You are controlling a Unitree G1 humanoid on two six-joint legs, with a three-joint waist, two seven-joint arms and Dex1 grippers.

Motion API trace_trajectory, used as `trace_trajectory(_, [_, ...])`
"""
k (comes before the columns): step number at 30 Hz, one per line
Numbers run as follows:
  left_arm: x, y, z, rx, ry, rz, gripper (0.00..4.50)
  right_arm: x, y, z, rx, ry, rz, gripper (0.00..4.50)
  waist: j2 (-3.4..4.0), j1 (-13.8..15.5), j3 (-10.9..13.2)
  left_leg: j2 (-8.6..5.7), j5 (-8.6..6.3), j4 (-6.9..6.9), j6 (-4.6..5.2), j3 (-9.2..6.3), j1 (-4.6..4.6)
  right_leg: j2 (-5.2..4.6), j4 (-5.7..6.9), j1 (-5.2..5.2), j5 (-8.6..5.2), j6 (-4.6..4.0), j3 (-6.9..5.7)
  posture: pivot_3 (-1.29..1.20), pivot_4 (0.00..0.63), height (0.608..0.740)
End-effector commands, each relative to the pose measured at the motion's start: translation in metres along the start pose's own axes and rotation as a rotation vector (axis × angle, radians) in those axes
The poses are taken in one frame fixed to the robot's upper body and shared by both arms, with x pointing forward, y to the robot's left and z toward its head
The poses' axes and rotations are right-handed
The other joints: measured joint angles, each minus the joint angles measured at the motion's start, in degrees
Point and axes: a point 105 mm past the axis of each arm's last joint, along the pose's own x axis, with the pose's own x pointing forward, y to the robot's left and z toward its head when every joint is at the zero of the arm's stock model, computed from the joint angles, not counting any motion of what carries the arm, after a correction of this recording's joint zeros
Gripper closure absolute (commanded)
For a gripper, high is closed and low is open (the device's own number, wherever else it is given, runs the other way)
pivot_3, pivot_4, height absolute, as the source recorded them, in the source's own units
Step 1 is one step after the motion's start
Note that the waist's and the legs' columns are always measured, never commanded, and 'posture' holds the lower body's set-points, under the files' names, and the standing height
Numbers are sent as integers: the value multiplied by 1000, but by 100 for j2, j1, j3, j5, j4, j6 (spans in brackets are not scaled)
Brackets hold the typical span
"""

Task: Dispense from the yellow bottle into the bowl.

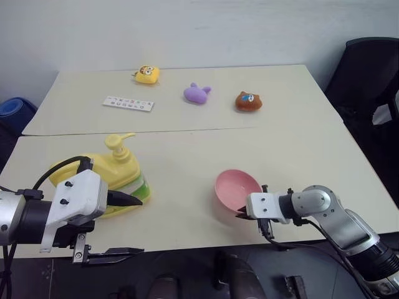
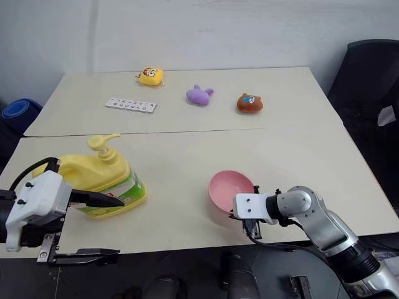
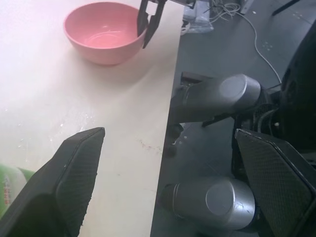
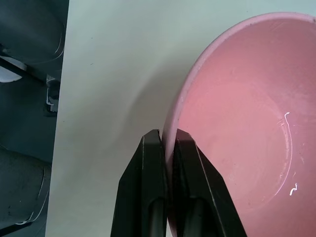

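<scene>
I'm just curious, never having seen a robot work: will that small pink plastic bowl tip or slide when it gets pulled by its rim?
The small pink plastic bowl probably tilts easily: the right gripper pinches only one edge of its thin rim. It looks light and smooth, so it likely slides across the pale table. It seems stiff, not floppy.

Smooth glossy pink plastic bowl (image 4: 237, 123), rim pinched by matt black right gripper (image 4: 168, 140). Glossy yellow plastic bottle (image 1: 109, 177) with shiny label beside left gripper (image 1: 128, 224); textured black fingers (image 3: 74, 173). Matt cream tabletop (image 1: 187, 162), faintly scuffed. Soft plush toys (image 1: 197, 93) farther off.
</scene>
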Motion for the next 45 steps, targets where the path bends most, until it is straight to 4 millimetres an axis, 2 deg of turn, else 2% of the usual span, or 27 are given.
trace_trajectory(1, [-2,5,5,16,-27,33,0,-11,-3,10,-63,-12,18,4489,0,1,0,0,0,0,0,0,0,0,0,0,0,0,0,0,150,740])
trace_trajectory(6, [-16,25,26,33,-143,127,0,-34,-32,39,-175,-44,52,4489,-4,-25,5,0,0,3,0,1,4,1,7,0,1,-2,3,0,150,740])
trace_trajectory(10, [-37,49,52,51,-292,230,0,-43,-71,68,-295,-71,68,4489,-9,-31,8,-4,4,4,-4,0,17,8,16,1,8,-14,12,0,150,740])
trace_trajectory(15, [-61,83,68,33,-443,389,0,-31,-107,109,-384,-122,124,4489,-8,-77,9,-6,10,-1,-13,-2,34,15,35,6,14,-26,13,0,150,740])
trace_trajectory(20, [-85,112,69,-3,-523,569,0,-7,-132,146,-452,-140,132,4489,-9,-169,9,-2,11,-4,-16,-5,25,9,44,0,17,-23,2,0,150,740])
trace_trajectory(23, [-88,117,60,-8,-490,592,606,1,-140,160,-495,-136,137,4500,-12,-175,7,-5,11,-3,-16,1,11,5,44,-44,20,-18,-5,0,150,740])
trace_trajectory(25, [-86,117,52,-1,-445,596,1204,4,-143,169,-527,-130,154,4500,-12,-181,7,-6,12,12,-17,3,-48,3,53,-101,23,-16,-10,0,150,740])
trace_trajectory(35, [-69,101,36,8,-398,525,4420,16,-136,217,-565,-178,286,4500,-10,-231,8,-1,12,13,-23,0,-55,0,52,-106,23,-16,-4,0,150,740])
trace_trajectory(39, [-69,102,34,20,-389,541,4465,21,-129,223,-613,-172,327,4500,-10,-246,8,0,14,15,-27,-4,-55,-2,56,-105,24,-20,-1,0,150,740])
trace_trajectory(45, [-79,96,38,29,-407,552,4465,26,-125,234,-645,-181,351,4500,-10,-290,8,0,14,16,-27,-6,-56,-4,57,-105,24,-20,-2,0,150,740])
